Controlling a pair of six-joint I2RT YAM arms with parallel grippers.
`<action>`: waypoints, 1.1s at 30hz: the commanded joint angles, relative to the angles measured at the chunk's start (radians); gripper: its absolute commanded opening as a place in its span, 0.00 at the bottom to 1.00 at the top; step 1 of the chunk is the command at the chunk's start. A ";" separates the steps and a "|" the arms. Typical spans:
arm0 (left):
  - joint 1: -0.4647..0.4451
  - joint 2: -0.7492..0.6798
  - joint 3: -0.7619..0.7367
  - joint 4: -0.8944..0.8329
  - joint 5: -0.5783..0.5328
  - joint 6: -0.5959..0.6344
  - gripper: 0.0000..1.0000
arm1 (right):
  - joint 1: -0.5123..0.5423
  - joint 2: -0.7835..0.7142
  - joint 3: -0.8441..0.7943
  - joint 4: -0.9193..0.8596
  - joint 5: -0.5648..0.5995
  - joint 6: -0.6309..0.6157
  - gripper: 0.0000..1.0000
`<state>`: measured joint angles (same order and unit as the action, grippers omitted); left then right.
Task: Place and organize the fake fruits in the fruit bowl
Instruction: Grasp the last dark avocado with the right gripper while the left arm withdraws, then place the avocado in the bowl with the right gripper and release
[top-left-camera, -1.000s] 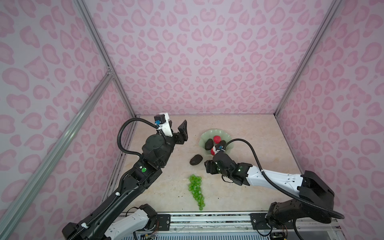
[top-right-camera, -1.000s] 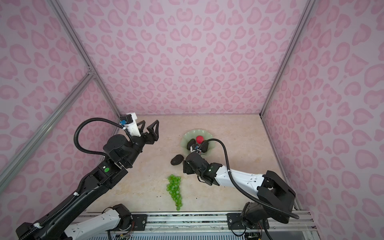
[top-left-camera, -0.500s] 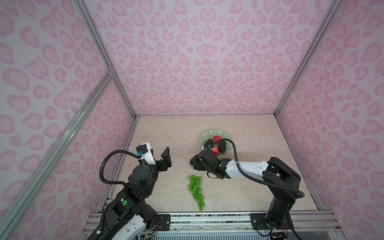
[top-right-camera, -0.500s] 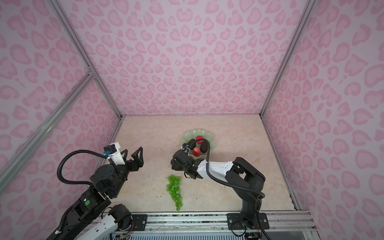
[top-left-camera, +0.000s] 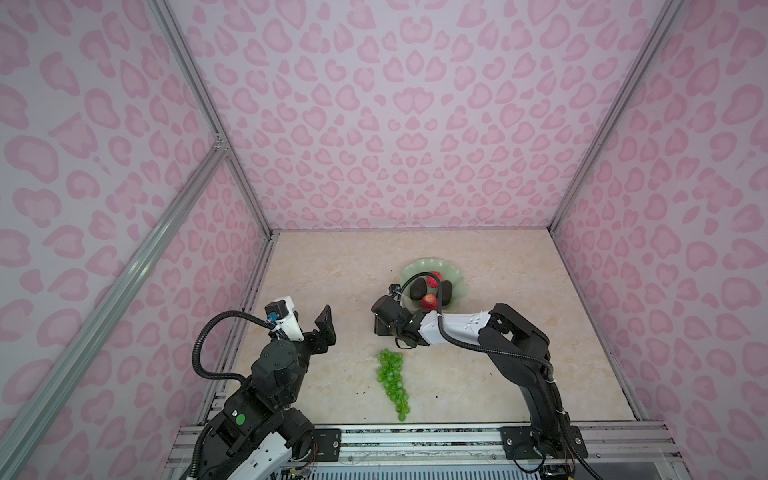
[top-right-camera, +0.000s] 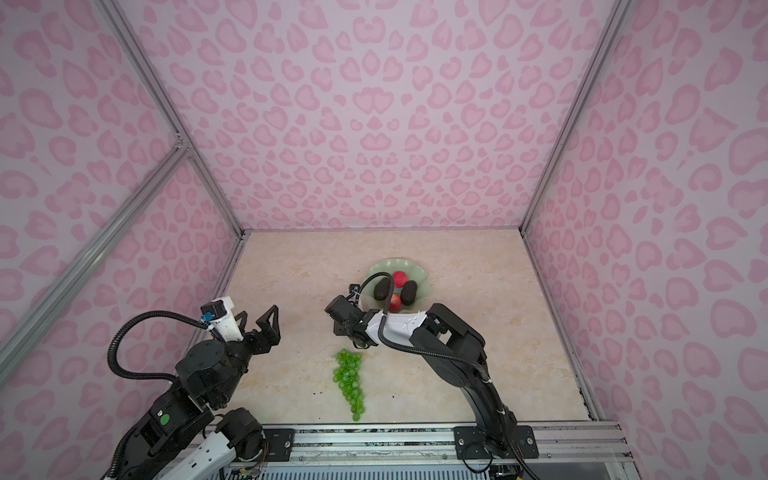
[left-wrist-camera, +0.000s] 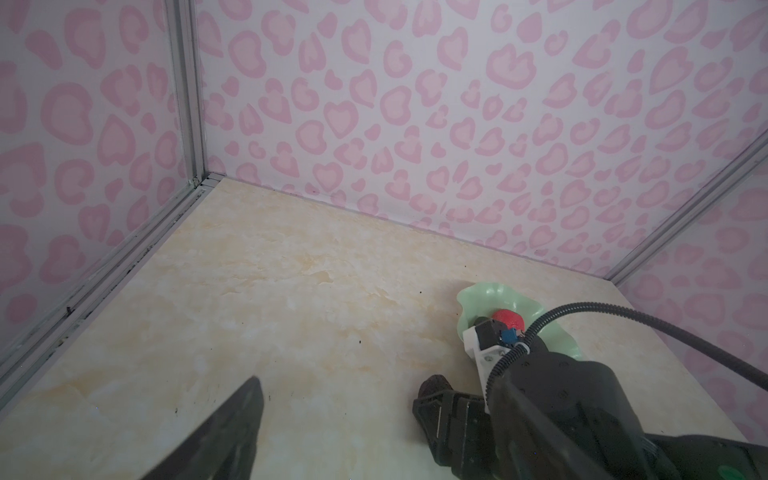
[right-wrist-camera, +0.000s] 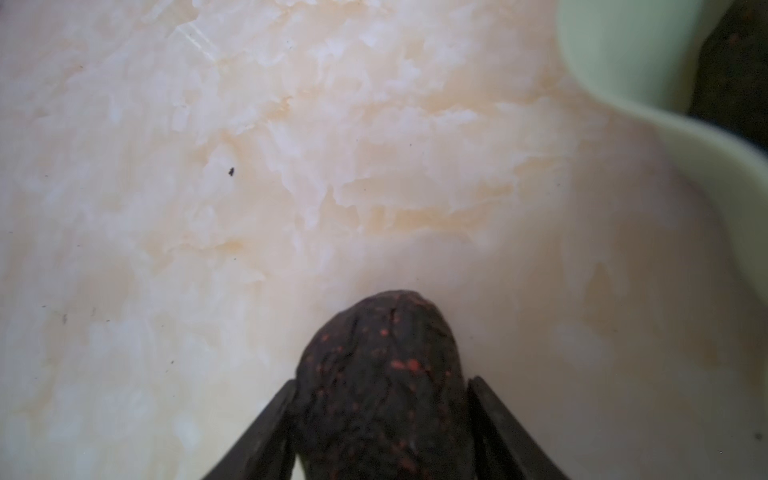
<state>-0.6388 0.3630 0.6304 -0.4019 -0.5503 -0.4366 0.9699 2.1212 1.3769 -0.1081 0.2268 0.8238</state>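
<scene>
The pale green fruit bowl (top-left-camera: 415, 268) (top-right-camera: 376, 268) holds two red apples (top-left-camera: 434, 280) (top-left-camera: 429, 301) and two dark avocados (top-left-camera: 417, 289) (top-left-camera: 446, 291). My right gripper (top-left-camera: 380, 328) (right-wrist-camera: 380, 415) is down at the table, just left of the bowl and in front of it. It is shut on a third avocado (right-wrist-camera: 382, 374), whose tip (left-wrist-camera: 434, 384) sticks out past the fingers. The green grapes (top-left-camera: 392, 382) (top-right-camera: 349, 378) lie on the table in front of that gripper. Raised at the front left, my left gripper (top-left-camera: 309, 326) (top-right-camera: 255, 320) is open and holds nothing.
Pink patterned walls close in the marble table (top-left-camera: 332, 270) on three sides. A metal rail (top-left-camera: 415, 440) with both arm bases runs along the front edge. The right arm's cable (top-left-camera: 419, 276) loops over the bowl.
My left arm has drawn back from near the bowl to the front left, jaws wider. My right gripper slid left over the table avocado and closed on it.
</scene>
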 joint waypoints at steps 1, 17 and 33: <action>0.001 -0.011 0.005 -0.013 -0.025 0.007 0.86 | 0.004 0.015 0.020 -0.057 0.063 -0.065 0.49; 0.001 -0.006 0.002 -0.017 -0.018 0.006 0.87 | -0.096 -0.405 -0.060 -0.167 0.147 -0.353 0.30; 0.000 0.029 0.014 -0.015 0.006 0.016 0.87 | -0.477 -0.256 -0.055 -0.101 -0.075 -0.615 0.30</action>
<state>-0.6388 0.3836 0.6308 -0.4217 -0.5507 -0.4332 0.4988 1.8328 1.3045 -0.2333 0.1993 0.2802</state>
